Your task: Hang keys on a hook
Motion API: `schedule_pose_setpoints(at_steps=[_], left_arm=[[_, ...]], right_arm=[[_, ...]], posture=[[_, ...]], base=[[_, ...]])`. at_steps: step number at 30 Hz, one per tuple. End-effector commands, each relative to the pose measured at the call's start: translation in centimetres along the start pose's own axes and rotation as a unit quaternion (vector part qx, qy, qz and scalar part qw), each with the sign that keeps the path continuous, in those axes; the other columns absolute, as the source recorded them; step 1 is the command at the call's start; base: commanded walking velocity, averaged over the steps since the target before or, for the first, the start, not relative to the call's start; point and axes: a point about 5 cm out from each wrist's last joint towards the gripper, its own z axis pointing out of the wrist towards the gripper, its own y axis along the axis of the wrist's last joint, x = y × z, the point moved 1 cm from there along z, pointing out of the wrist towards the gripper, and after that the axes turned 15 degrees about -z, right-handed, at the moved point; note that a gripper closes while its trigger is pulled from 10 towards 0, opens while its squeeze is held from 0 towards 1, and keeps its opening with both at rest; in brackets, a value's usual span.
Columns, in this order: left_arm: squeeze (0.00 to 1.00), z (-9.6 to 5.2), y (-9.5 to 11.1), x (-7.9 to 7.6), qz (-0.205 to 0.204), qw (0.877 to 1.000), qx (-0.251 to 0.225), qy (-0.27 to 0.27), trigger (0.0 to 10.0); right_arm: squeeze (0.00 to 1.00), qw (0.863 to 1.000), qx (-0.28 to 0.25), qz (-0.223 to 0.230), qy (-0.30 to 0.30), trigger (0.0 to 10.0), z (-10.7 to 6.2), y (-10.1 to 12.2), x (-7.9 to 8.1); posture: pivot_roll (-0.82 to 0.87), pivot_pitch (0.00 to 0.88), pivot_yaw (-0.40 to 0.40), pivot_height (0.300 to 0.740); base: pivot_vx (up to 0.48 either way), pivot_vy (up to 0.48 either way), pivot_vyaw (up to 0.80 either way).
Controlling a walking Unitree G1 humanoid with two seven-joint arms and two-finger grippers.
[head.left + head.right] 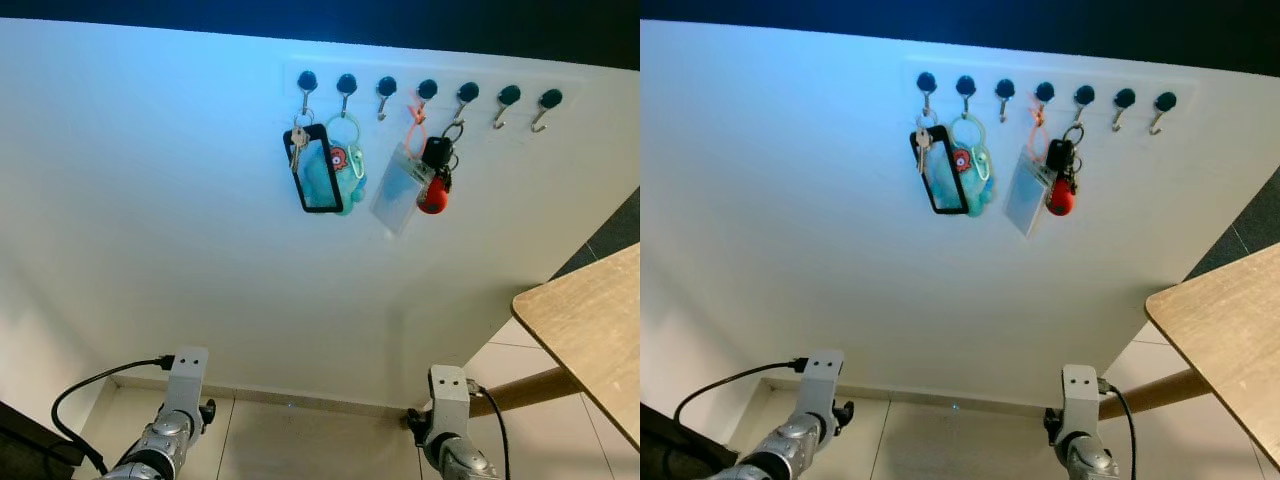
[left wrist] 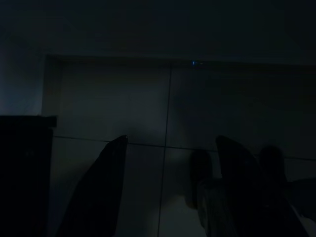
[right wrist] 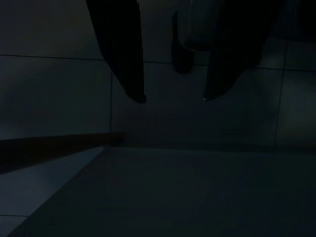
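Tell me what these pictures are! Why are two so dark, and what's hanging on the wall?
A two-armed robot took them. The two bright pictures come from its head, looking at a white wall with a row of hooks. Four hooks hold things: keys with a black-framed tag, a blue toy, a clear card holder and a red fob. Three hooks are free. The dark pictures come from cameras on its wrists, pointing at the floor. The left hand and right hand hang open, holding nothing. A wooden table stands at the right.
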Motion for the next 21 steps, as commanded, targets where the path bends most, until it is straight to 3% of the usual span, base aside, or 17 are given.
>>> schedule_pose_setpoints(at_steps=[1, 5, 19, 21], left_arm=[[0.0, 0.0, -0.6, -0.7, -0.006, 1.0, 0.013, -0.004, 10.0], [0.0, 0.0, -0.8, -0.4, 0.002, 1.0, 0.018, -0.002, 10.0], [0.0, -0.1, -0.8, -0.2, 0.042, 0.999, 0.018, -0.005, 10.0], [0.0, 0.0, -0.5, 0.0, 0.041, 0.999, 0.016, -0.004, 10.0]], right_arm=[[0.0, 1.0, 0.004, 0.001, 0.004, 10.0, -0.1, -0.3, 0.1], [0.0, 1.0, 0.006, 0.019, 0.023, 10.0, -0.2, -0.7, 1.0], [0.0, 0.999, 0.035, 0.017, 0.022, 10.0, -0.8, -2.5, 1.0], [0.0, 0.999, 0.042, -0.001, 0.023, 10.0, -0.8, -2.6, 1.1]], posture=[[0.04, 0.0, -0.039, 0.74], [0.02, 0.0, -0.018, 0.74], [0.06, 0.0, -0.027, 0.74], [0.05, 0.0, -0.025, 0.74]], base=[[0.0, 0.0, 0.0], [0.0, 0.0, 0.0], [0.0, 0.0, 0.0], [0.0, 0.0, 0.0]])
